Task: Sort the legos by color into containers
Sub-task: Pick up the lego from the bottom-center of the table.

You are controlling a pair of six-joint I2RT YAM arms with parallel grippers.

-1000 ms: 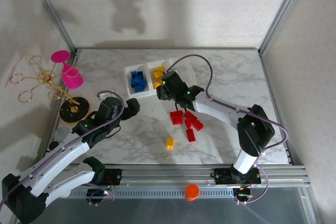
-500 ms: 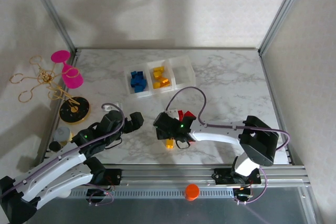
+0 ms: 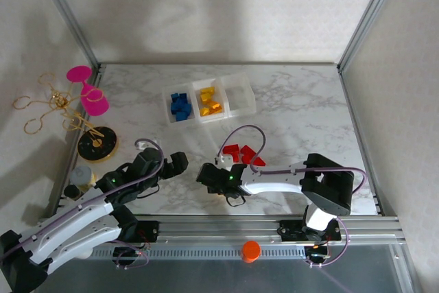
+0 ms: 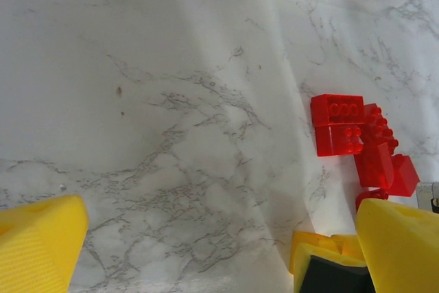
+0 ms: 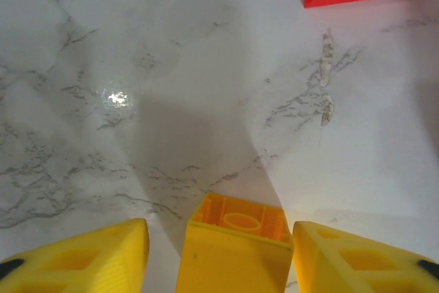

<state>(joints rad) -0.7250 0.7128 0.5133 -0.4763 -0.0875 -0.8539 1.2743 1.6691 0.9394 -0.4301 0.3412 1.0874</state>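
Orange knob (image 3: 250,250): on the metal rail at the near edge, between the two arm bases.
Left jaws: wide apart, holding nothing; the yellow fingers (image 4: 41,245) sit at the lower corners of the left wrist view, over bare worktop (image 3: 302,108); in the top view they hang just left of the right jaws.
Right jaws: apart and low over the worktop, one finger (image 5: 82,262) on each side of a yellow lego (image 5: 233,252); a strip of worktop shows between the lego and the finger at the view's left, a thinner one on the other side; not clamped.
Yellow lego: between those jaws, front middle of the worktop; its hollow face with a round tube shows in the right wrist view.
Red legos (image 3: 241,153): a loose cluster just beyond the right jaws; some touch.
Containers (image 3: 238,98): three joined in a row, far middle of the worktop; blue legos (image 3: 180,105) in the left one; yellow legos (image 3: 210,102) in the middle one.
Pink goblet toy (image 3: 88,94): far left edge; black disc (image 3: 96,145) nearer, beside it.
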